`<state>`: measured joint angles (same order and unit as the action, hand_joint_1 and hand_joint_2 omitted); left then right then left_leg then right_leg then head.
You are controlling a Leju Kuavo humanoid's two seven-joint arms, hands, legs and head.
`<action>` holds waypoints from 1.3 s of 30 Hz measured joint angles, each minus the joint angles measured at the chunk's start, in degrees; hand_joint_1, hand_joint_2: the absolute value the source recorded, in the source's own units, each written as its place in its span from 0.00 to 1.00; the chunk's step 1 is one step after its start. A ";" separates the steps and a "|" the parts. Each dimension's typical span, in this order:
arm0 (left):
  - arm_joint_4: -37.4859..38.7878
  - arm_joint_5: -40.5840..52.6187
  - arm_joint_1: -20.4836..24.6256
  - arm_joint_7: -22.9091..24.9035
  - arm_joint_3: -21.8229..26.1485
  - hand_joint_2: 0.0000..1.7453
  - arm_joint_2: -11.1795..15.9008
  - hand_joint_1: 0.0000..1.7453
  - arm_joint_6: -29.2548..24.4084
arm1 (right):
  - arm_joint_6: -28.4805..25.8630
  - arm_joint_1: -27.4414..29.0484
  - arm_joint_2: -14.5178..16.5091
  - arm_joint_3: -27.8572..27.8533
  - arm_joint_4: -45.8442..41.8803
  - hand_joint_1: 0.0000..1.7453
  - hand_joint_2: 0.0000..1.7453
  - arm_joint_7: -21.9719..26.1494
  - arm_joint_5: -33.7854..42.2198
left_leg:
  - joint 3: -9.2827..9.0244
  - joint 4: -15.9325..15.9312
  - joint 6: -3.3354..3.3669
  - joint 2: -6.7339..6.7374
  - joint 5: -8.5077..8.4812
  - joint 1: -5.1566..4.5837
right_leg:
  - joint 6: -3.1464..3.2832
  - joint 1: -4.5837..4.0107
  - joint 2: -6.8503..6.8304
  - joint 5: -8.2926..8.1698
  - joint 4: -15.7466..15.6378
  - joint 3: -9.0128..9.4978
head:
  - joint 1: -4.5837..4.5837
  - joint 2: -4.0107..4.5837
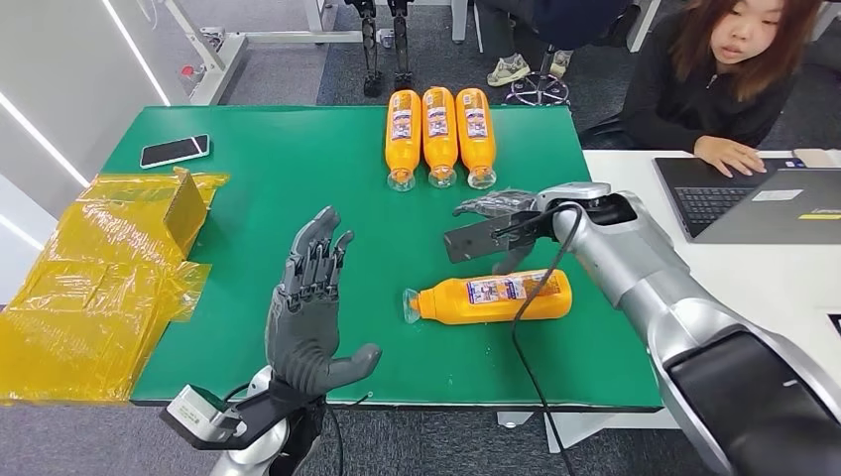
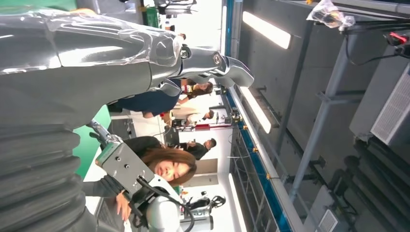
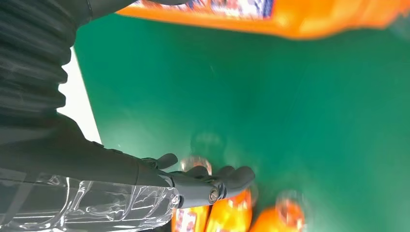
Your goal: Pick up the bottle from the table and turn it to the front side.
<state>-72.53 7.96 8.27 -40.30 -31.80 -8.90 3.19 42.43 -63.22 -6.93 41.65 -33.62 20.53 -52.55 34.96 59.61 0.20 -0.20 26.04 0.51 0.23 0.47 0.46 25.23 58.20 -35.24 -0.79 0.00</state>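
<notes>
An orange bottle (image 1: 493, 296) lies on its side on the green table (image 1: 298, 169), its label facing up and its cap end pointing left. My right hand (image 1: 496, 220) hovers just behind it with fingers spread and holds nothing. In the right wrist view the same bottle (image 3: 270, 17) is a blurred orange band, with my right hand's fingers (image 3: 212, 186) apart over the mat. My left hand (image 1: 309, 307) is raised near the table's front edge, palm open and empty. In the left wrist view the left hand (image 2: 96, 53) points up toward the ceiling.
Three more orange bottles (image 1: 438, 134) lie side by side at the back of the table. A phone (image 1: 175, 150) and crumpled yellow wrapping with a cardboard box (image 1: 109, 268) sit at the left. A person (image 1: 729, 79) works at a laptop (image 1: 754, 198) on the white table to the right.
</notes>
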 joint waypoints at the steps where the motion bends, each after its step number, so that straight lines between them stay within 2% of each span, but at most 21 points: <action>1: 0.21 -0.23 0.06 0.00 0.00 1.00 0.00 0.00 0.15 | 1.34 -0.68 0.10 1.29 0.70 0.00 1.00 0.11 0.04 | 0.00 0.00 0.00 0.00 0.00 0.00 | 0.00 0.00 0.00 0.00 0.00 0.00 | 0.00 0.00; 5: 0.83 -1.08 0.19 0.00 0.00 1.00 -0.02 0.00 0.28 | 5.07 -2.32 0.13 7.19 2.77 0.00 1.00 1.22 1.78 | 0.00 0.01 0.00 0.00 0.00 0.00 | 0.00 0.00 0.01 0.00 -0.02 0.00 | -0.01 0.00; 11: 1.19 -1.49 -0.03 0.00 0.05 1.00 0.00 0.00 -0.57 | 3.22 -2.10 -0.53 14.53 3.33 0.00 1.00 1.12 8.08 | 0.00 0.02 0.00 0.00 0.01 -0.01 | 0.00 0.00 0.02 0.00 -0.04 0.00 | -0.01 0.00; 19: 1.19 -1.68 -0.89 0.00 0.72 1.00 0.00 0.00 -0.32 | -6.65 3.95 -1.98 22.08 4.51 0.00 1.00 1.66 15.83 | 0.00 0.01 0.00 -0.02 0.01 0.00 | 0.00 -0.01 0.00 0.01 -0.06 -0.01 | -0.01 0.00; 27: 1.19 -2.43 -1.75 0.00 1.71 1.00 0.02 0.00 -0.73 | -17.87 10.03 -4.82 25.33 5.74 0.00 1.00 3.08 21.22 | -0.21 0.00 0.04 0.00 0.08 0.04 | -0.04 -0.05 0.02 0.05 -0.12 0.20 | -0.01 0.00; 28: 1.19 -2.45 -1.93 0.00 1.85 1.00 0.02 0.00 -0.76 | -19.43 10.65 -5.16 25.47 5.77 0.02 1.00 3.11 21.77 | -0.31 0.00 0.05 0.01 0.10 0.04 | -0.05 -0.06 0.02 0.07 -0.14 0.31 | -0.01 0.00; 32: 1.12 -2.52 -2.41 0.00 2.28 1.00 0.02 0.00 -0.76 | -25.76 13.55 -6.26 25.58 5.68 0.98 1.00 2.63 22.80 | -0.85 -0.05 0.07 0.02 0.28 0.08 | -0.11 -0.10 0.02 0.19 -0.22 0.86 | -0.02 0.00; 36: 0.48 -2.69 -2.96 0.00 2.95 1.00 0.04 0.00 -0.09 | -32.98 16.34 -7.41 25.55 4.31 1.00 1.00 1.67 23.22 | -1.31 -0.06 0.09 0.02 0.38 0.09 | -0.20 -0.12 0.04 0.32 -0.29 1.31 | -0.01 0.00; 39: 0.10 -2.64 -3.15 0.00 3.44 1.00 0.03 0.00 0.42 | -36.19 18.15 -8.65 25.43 1.66 1.00 1.00 0.54 23.12 | -1.56 -0.07 0.13 0.00 0.40 0.10 | -0.26 -0.12 0.04 0.37 -0.36 1.56 | -0.02 0.00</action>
<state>-72.43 5.32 5.11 -40.30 -28.36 -8.86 3.61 6.24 -45.07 -15.58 67.08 -31.96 21.07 -29.43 33.40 59.54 0.32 -0.20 26.44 0.61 -0.02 0.35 0.49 25.59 57.83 -33.68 -0.81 0.00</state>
